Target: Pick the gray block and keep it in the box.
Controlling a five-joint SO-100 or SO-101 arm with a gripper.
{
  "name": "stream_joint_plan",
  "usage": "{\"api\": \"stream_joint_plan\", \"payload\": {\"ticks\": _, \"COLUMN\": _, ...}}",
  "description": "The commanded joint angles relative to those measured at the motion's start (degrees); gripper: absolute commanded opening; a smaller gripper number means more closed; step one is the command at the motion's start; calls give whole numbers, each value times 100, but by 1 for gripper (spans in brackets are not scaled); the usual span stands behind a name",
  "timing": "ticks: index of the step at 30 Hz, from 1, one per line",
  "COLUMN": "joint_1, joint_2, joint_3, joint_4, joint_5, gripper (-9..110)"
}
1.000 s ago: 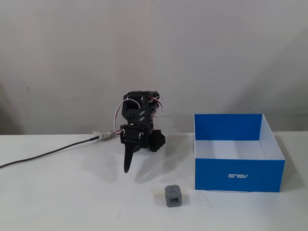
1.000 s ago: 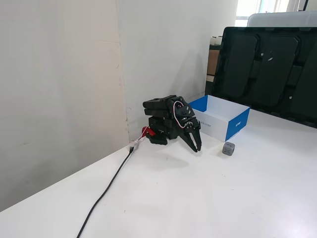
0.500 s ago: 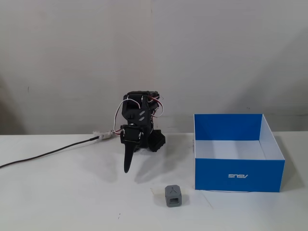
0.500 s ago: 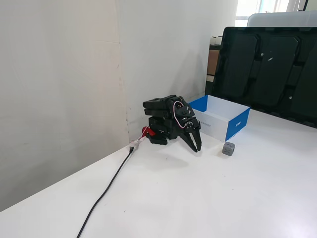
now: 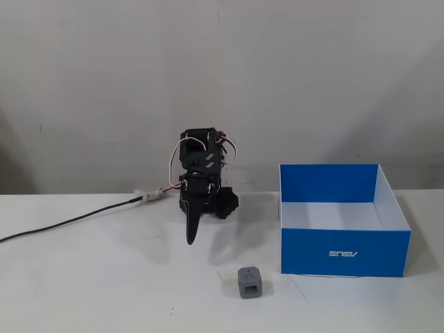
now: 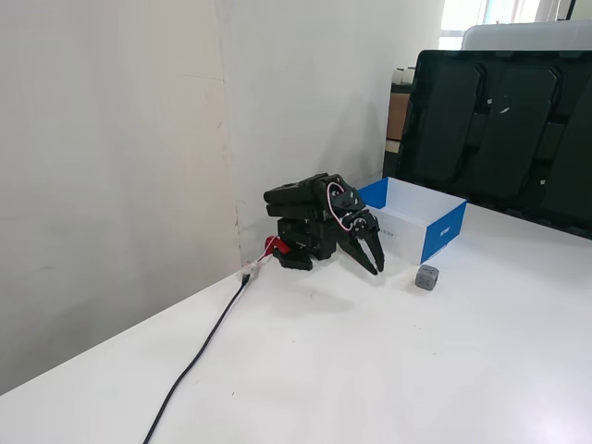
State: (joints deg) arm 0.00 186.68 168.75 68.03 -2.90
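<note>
**Arm folded near its base, gray block waiting on the tabletop beside the blue box**

We see a wide white tabletop [image 5: 83,277] against a pale wall. The largest thing on it is the box [image 5: 345,252], a shallow square carton, bright blue outside and white inside, open at the top and empty as far as we can see, with a small white logo on its front wall. To its left in a fixed view sits the black arm [image 5: 202,182], folded low over its base, a dark cable [image 6: 199,351] trailing away from it across the tabletop.

The gripper [image 6: 376,264] points downward and hangs above the tabletop, holding nothing. In a fixed view its fingers [image 6: 366,256] stand narrowly parted.

Smallest is the gray block [image 5: 250,282], a dull-gray cube with rounded corners and a darker recessed face. It rests on the tabletop just beside the box's front left corner, apart from the gripper and closer to the camera.

We judge the task has not begun: the reach comes first. The next move calls for extending the arm toward the block, opening wider, and descending over it.
</note>
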Motion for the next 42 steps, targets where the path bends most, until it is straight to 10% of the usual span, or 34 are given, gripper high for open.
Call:
{"api": "stream_joint_plan", "payload": {"ticks": 1, "joint_1": -237, "joint_2": 870, "joint_3": -527, "joint_4": -193, "joint_5": 97, "gripper": 0}}
{"api": "stream_joint_plan", "payload": {"ticks": 19, "joint_1": -888, "joint_2": -3419, "joint_3": -4605, "joint_4": 571, "joint_5": 800, "gripper": 0}}
{"api": "stream_joint_plan", "payload": {"ticks": 28, "joint_1": -1811, "joint_2": -5739, "joint_3": -6574, "joint_4": 1406, "joint_5": 1257, "gripper": 20}}
{"api": "stream_joint_plan", "payload": {"ticks": 42, "joint_1": -2470, "joint_2": -8736, "joint_3": -6715, "joint_4": 870, "joint_5": 1942, "gripper": 29}}
